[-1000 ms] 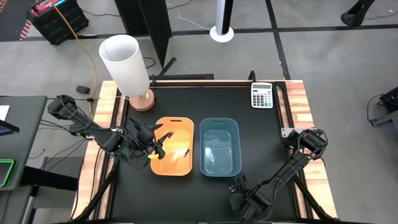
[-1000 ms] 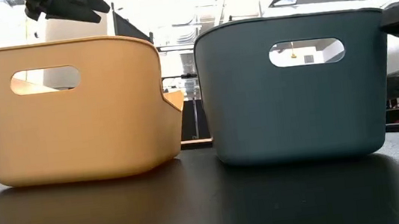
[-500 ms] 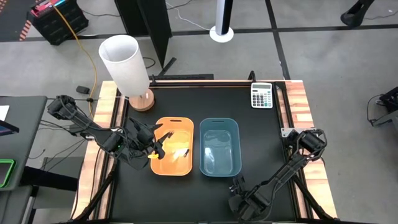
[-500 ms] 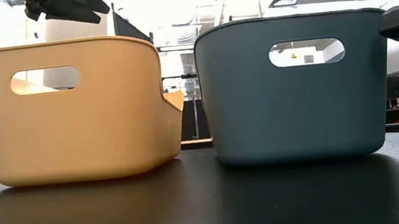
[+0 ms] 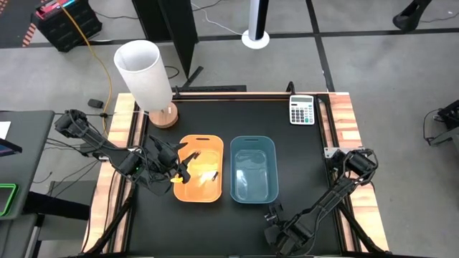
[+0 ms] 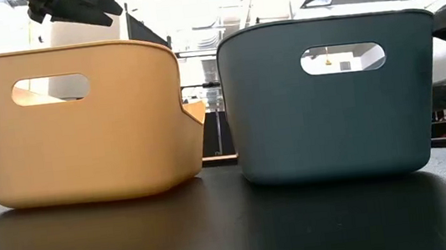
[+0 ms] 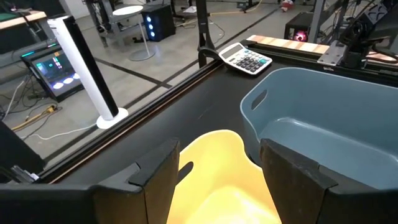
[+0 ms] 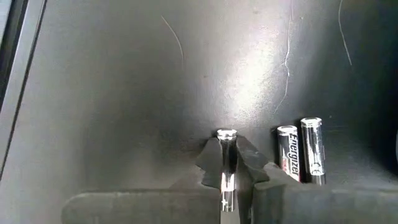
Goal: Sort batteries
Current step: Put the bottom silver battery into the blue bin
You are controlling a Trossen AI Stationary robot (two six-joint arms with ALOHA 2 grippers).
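My right gripper point(image 5: 272, 214) is near the table's front edge, in front of the blue bin point(image 5: 252, 169). It is shut on a silvery battery point(image 8: 226, 138). Two more batteries point(image 8: 287, 160) point(image 8: 313, 157) lie side by side on the black table top just beside it. My left gripper point(image 5: 184, 164) hangs open and empty over the orange bin point(image 5: 199, 170). In the left wrist view its fingers point(image 7: 155, 180) stand wide apart above the bin's floor. Small batteries point(image 5: 209, 175) lie in the orange bin. My right gripper pinches the silvery battery between its two fingertips point(image 8: 211, 160). The battery lies along the fingers, and its capped end point(image 8: 226, 133) juts out past them. Whether it is lifted clear of the table, I cannot tell.
A white cylinder on a wooden base point(image 5: 147, 75) stands at the far left corner. A calculator point(image 5: 302, 110) lies at the far right. The two bins stand side by side mid-table, seen end-on in the low view point(image 6: 80, 124) point(image 6: 334, 100). Bare table lies to the right of the blue bin.
My right gripper has shifted a little toward the table's left edge along the front. My left gripper has kept still over the orange bin.
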